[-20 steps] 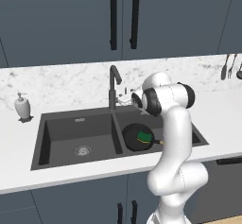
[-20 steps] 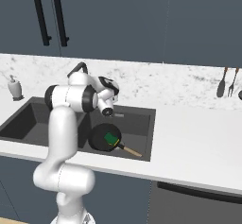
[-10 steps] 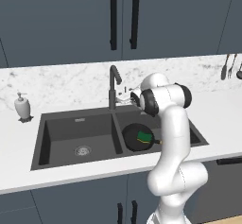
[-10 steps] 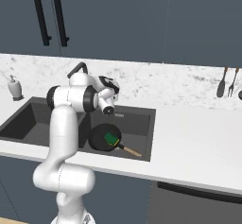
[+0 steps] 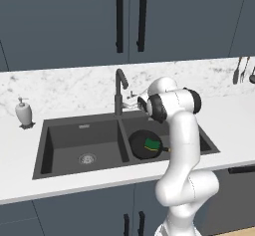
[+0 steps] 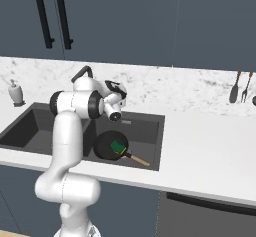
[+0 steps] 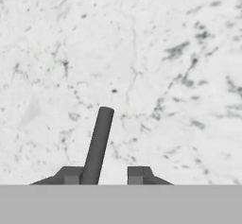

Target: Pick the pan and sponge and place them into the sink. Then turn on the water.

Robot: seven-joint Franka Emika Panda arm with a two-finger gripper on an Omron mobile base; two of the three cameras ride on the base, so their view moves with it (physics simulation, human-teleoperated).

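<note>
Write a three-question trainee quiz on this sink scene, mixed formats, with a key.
1. True or false: the sponge lies inside the pan.
2. Multiple choice: the pan sits in which part of the sink, seen from the left base view? A) left basin B) right basin C) on the counter
3. Fill in: in the hand view, the dark faucet lever stands between the open gripper's two ____.

Key: 1 true; 2 B; 3 fingers.
</note>
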